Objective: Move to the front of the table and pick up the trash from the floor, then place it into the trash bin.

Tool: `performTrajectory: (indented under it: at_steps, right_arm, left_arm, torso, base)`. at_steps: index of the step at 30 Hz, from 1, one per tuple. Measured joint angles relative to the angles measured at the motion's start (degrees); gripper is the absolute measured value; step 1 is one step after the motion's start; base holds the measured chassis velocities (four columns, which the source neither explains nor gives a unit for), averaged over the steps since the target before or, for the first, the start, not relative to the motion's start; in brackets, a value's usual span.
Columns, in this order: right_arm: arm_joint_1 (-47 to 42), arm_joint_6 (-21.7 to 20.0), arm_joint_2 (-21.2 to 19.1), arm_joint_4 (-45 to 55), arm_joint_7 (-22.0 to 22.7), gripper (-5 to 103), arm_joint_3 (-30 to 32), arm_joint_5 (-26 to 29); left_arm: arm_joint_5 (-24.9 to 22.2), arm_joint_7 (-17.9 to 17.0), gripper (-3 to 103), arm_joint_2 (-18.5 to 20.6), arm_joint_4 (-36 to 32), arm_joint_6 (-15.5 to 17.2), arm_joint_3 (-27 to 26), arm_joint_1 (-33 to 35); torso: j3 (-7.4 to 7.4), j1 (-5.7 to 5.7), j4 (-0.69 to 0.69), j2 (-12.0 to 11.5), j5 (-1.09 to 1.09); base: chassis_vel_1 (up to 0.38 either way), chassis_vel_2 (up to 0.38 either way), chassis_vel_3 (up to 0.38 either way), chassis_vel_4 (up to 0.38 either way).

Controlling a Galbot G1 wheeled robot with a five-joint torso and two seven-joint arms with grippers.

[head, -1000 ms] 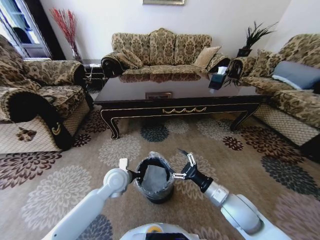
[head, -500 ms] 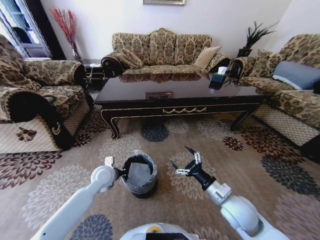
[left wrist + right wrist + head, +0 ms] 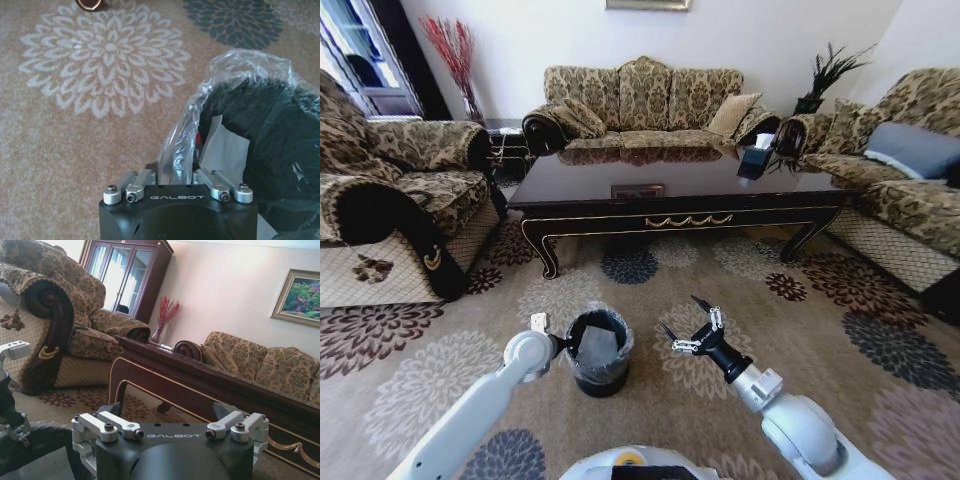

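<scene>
Trash bin (image 3: pixel 598 352) stands on the patterned carpet (image 3: pixel 450 380) just in front of the robot, with the left gripper (image 3: pixel 563 343) opening at its near-left rim; in the left wrist view the fingers stand either side of the liner (image 3: pixel 200 115) and bin wall, so the left gripper (image 3: pixel 176 176) is letting go of the trash bin. White paper (image 3: pixel 222 150) lies inside, just beyond the fingertips, with a scrap of red beside it that is too small to name. Right gripper (image 3: pixel 694 329) hovers on the far side of the bin from the left one, apart from it, its fingers spread wide and holding nothing; the right wrist view looks past the right gripper (image 3: pixel 170 427) toward the table (image 3: pixel 210 385). Judgement: the step in hand looks like releasing the bin after setting it down; done well, the fingers come clear of the rim without dragging the film, and the bin stays upright so the contents do not spill. Beyond the grippers, the table (image 3: pixel 670 200) sits well apart, with a tissue box (image 3: pixel 756 160) on its far right. Hard to tell: what lies in the bottom of the bin. No bottle can be made out on the open carpet.
</scene>
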Motion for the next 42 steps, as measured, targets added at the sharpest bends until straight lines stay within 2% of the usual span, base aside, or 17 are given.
performTrajectory:
  at_steps: [6,10,12,13,15,16,17,19,20,22,23,24,25,28,30,33,42]
  right_arm:
    - [-0.26,0.07,0.4,-0.03,-0.07,100,0.05,-0.13]
    - [-0.3,-0.15,1.57,-0.02,1.01,100,0.98,2.0]
    - [-0.28,-0.31,1.94,-0.02,1.47,100,1.2,2.91]
    - [-0.12,-0.54,2.57,-0.13,2.12,100,1.65,4.43]
    - [0.51,-0.62,3.99,-0.81,2.76,100,3.02,7.62]
    - [0.51,-0.62,3.99,-0.81,2.76,100,3.02,7.62]
    - [0.8,-0.62,4.63,-1.23,3.0,100,3.69,8.63]
    - [1.12,-0.66,6.65,-2.85,4.05,100,5.88,11.89]
    - [1.12,-0.66,6.65,-2.85,4.05,100,5.88,11.89]
    - [0.87,-1.54,8.31,-4.33,5.33,100,7.33,15.14]
    - [0.81,-1.62,8.55,-4.55,5.42,100,7.51,15.78]
    - [0.83,-1.49,9.78,-5.41,5.55,100,8.13,17.91]
    - [0.83,-1.49,9.78,-5.41,5.55,100,8.13,17.91]
    - [1.52,-0.09,12.92,-7.23,5.15,100,9.72,19.24]
    - [1.51,0.14,13.6,-7.6,5.1,100,10.17,19.14]
    - [-0.3,2.65,16.62,-9.32,4.51,100,14.28,17.35]
    - [-2.34,5.59,17.81,-14.03,2.6,100,18.93,15.99]
  left_arm:
    - [3.8,2.04,52,0.63,-2.42,0.0,-0.91,0.84]
    - [10.76,9.67,68,0.97,-7.3,-0.47,-4.23,2.66]
    - [13.17,11.58,74,0.97,-8.19,-1.3,-5.14,3.35]
    - [18.57,14.96,79,0.96,-9.3,-3.54,-6.7,4.86]
    - [26.73,20.71,84,0.32,-10.81,-11.67,-10.34,8.98]
    - [26.73,20.71,84,0.32,-10.81,-11.67,-10.34,8.98]
    - [29.11,22.13,89,-0.06,-11.43,-14.81,-11.92,10.8]
    - [39.47,26.69,98,-0.67,-12.65,-23.5,-16.7,18.11]
    - [39.47,26.69,98,-0.67,-12.65,-23.5,-16.7,18.11]
    - [49.74,29.77,100,-1.41,-13.47,-29.92,-20.63,24.98]
    - [51.02,30.13,100,-1.65,-13.67,-30.89,-21.26,26.06]
    - [54.0,31.26,100,-3.23,-14.61,-34.17,-23.91,30.1]
    - [54.0,31.26,100,-3.23,-14.61,-34.17,-23.91,30.1]
    - [56.58,33.61,100,-7.68,-16.4,-39.95,-29.63,37.46]
    - [57.26,34.22,100,-8.41,-16.62,-41.23,-30.61,38.77]
    - [59.41,37.13,100,-10.0,-17.17,-46.01,-32.37,42.83]
    - [59.75,40.05,100,-11.98,-17.87,-50.96,-36.21,49.32]
  torso:
    - [0.0,0.0,0.0,0.0,0.0]
    - [0.0,0.0,0.0,0.0,0.0]
    - [0.0,0.0,-0.01,0.0,-0.01]
    - [0.0,0.0,-0.02,0.0,0.0]
    - [0.0,0.0,-0.01,0.0,-0.01]
    - [0.0,0.0,-0.01,0.0,-0.01]
    - [0.0,0.0,0.0,0.0,-0.03]
    - [0.0,0.0,0.0,0.0,0.0]
    - [0.0,0.0,0.0,0.0,0.0]
    - [0.0,0.0,0.01,0.0,-0.01]
    - [0.0,0.0,0.01,0.0,-0.01]
    - [0.0,0.0,0.01,0.0,-0.01]
    - [0.0,0.0,0.01,0.0,-0.01]
    - [0.0,0.0,0.0,0.0,0.0]
    - [0.0,0.0,0.01,0.0,0.0]
    - [0.0,0.0,-0.01,0.0,-0.01]
    - [0.0,0.0,0.01,0.01,0.01]
  base:
    - [0.0,0.0,0.0,0.0]
    - [0.0,0.0,0.0,0.0]
    - [0.0,0.0,0.0,0.0]
    - [0.0,0.0,0.0,0.0]
    - [0.0,0.0,0.0,0.0]
    - [0.0,0.0,0.0,0.0]
    - [0.0,0.0,0.0,0.0]
    - [0.0,0.0,0.0,0.0]
    - [0.0,0.0,0.0,0.0]
    - [0.0,0.0,0.0,0.0]
    - [0.0,0.0,0.0,0.0]
    - [0.0,0.0,0.0,0.0]
    - [0.0,0.0,0.0,0.0]
    - [0.0,0.0,0.0,0.0]
    - [0.0,0.0,0.0,0.0]
    - [0.0,0.0,0.0,0.0]
    - [0.0,0.0,0.0,0.0]
